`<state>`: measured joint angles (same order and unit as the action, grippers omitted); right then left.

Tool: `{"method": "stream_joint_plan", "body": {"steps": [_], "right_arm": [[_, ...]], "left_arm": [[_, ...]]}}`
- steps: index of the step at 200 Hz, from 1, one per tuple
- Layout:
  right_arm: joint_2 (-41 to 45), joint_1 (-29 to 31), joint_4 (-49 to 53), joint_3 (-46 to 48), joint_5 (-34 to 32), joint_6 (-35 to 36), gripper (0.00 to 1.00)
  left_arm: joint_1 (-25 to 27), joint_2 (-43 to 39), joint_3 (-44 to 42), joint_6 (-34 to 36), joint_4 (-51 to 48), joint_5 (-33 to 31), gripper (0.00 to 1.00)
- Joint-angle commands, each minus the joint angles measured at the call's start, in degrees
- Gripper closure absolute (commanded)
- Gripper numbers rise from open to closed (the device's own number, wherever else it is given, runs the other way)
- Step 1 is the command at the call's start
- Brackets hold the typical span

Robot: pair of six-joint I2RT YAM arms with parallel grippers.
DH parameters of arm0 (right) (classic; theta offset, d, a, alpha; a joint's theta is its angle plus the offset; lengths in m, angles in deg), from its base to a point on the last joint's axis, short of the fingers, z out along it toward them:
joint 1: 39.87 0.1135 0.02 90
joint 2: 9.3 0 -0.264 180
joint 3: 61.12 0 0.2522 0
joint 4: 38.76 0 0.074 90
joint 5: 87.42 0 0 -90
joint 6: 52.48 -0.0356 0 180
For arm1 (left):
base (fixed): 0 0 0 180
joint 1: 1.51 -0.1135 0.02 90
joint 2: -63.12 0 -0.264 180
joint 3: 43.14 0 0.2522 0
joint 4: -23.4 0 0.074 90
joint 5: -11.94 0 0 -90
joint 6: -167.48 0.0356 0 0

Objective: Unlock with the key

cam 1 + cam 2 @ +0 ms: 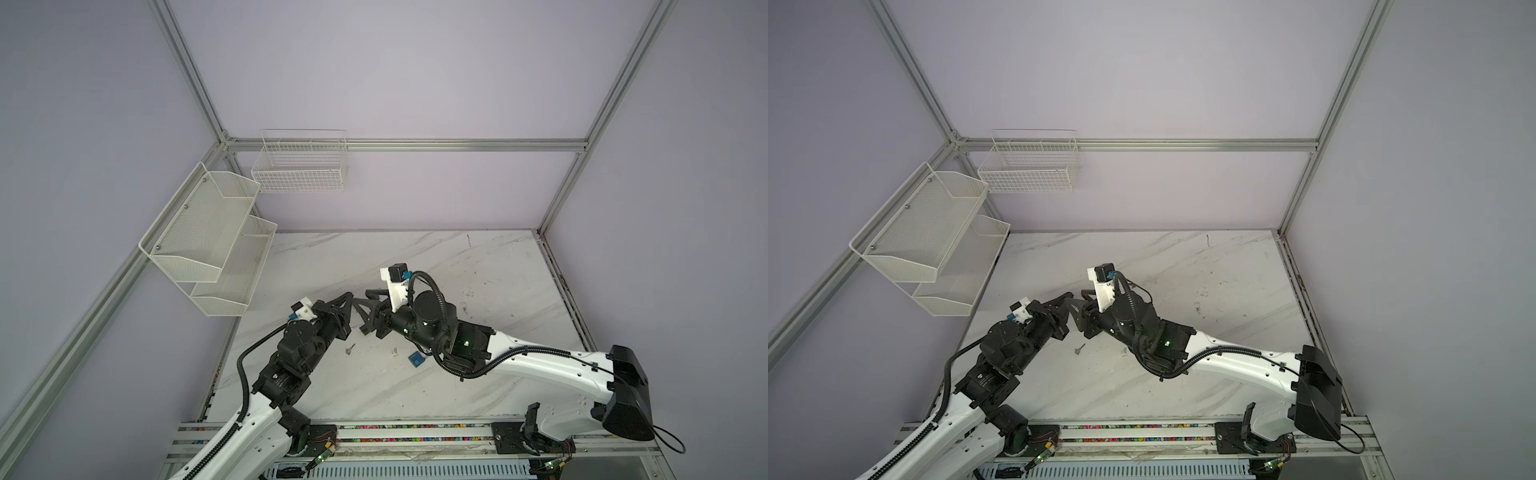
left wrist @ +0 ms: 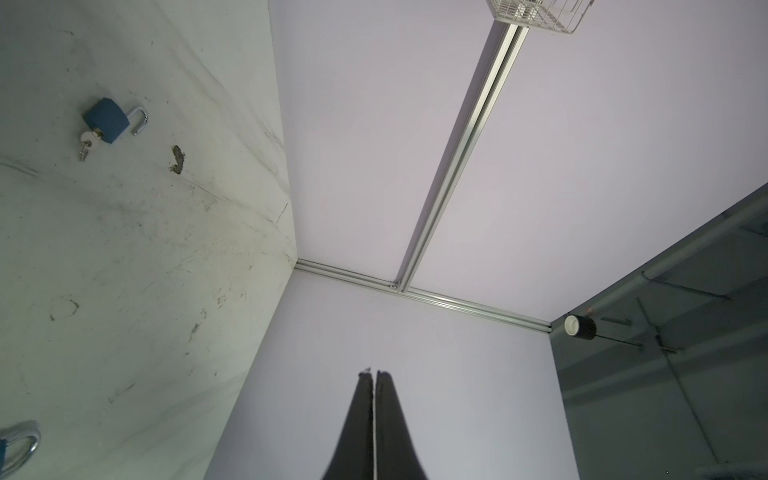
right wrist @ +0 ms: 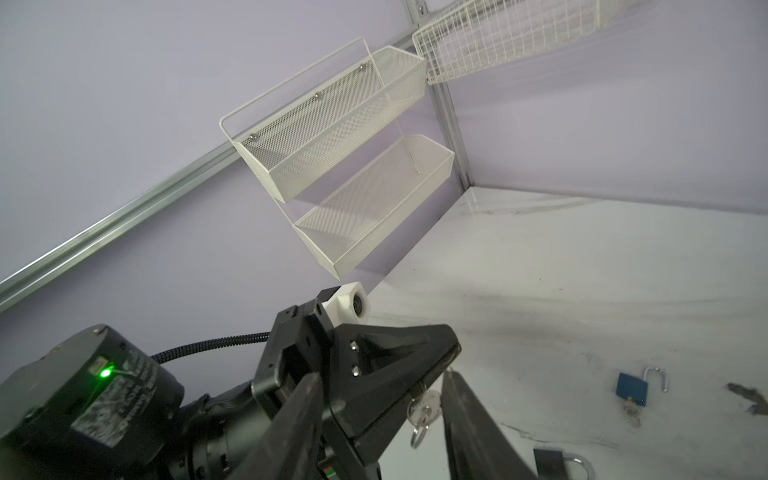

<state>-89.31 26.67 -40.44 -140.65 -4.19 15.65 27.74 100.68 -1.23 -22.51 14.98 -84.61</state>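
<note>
On your left, the two-tier mesh rack (image 1: 208, 245) juts from the side wall, and its lower shelf overhangs the table's (image 1: 478, 257) left back corner. The wire basket (image 1: 299, 166) hangs on the back wall, well above the marble. The left arm reaches in along the table's left edge, so there is little room between it and the rack.

The left gripper (image 1: 349, 297) is raised over the middle of the table with its jaws pressed together. The right wrist view shows them pinching the key (image 3: 428, 401) at the tip, its ring dangling below. A loose key (image 1: 350, 349) lies on the marble just below, near the left wrist.

The right gripper (image 1: 361, 309) faces the left one tip to tip. Its jaws stand apart, one either side of the held key, and I cannot tell whether they touch it.

Further right, the blue padlock (image 1: 416, 360) lies flat under the right forearm. Its shackle is swung open and no key is stuck in its base. A second padlock (image 3: 548, 457) lies near the grippers, mostly out of frame.

Bare marble runs from the grippers to the back wall and to the right edge, where a frame post (image 1: 540, 237) stands at the corner.

The sticker (image 3: 104, 407) on the left arm's motor is too blurred to read.
</note>
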Motion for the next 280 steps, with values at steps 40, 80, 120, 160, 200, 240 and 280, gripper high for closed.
{"method": "stream_joint_plan", "body": {"steps": [40,80,120,160,200,240,280], "right_arm": [[10.1,-10.1,3.4,7.0,20.2,-10.0,0.26],[10.1,-15.8,-0.6,10.4,36.3,-15.8,0.2],[10.1,-16.3,-11.5,15.4,39.4,-19.7,0.2],[7.6,-16.5,-22.7,18.3,40.3,-22.1,0.24],[4.2,-16.5,-32.3,17.7,42.8,-25.1,0.3],[2.9,-16.5,-33.0,15.9,42.3,-24.7,0.39],[1.6,-16.5,-35.1,15.1,42.7,-25.7,0.48]], "left_arm": [[-0.2,2.1,17.4,44.8,-7.7,1.3,1.0],[-0.3,5.0,20.4,63.9,-6.3,10.4,1.0],[-0.3,6.8,17.6,68.0,3.4,19.6,1.0],[-0.2,7.5,17.1,66.9,5.8,22.4,1.0],[-0.2,8.3,16.1,64.9,9.4,25.6,1.0],[-0.2,9.0,16.0,64.0,10.6,27.0,1.0],[-0.2,10.1,16.1,63.6,11.6,28.4,1.0]]}}
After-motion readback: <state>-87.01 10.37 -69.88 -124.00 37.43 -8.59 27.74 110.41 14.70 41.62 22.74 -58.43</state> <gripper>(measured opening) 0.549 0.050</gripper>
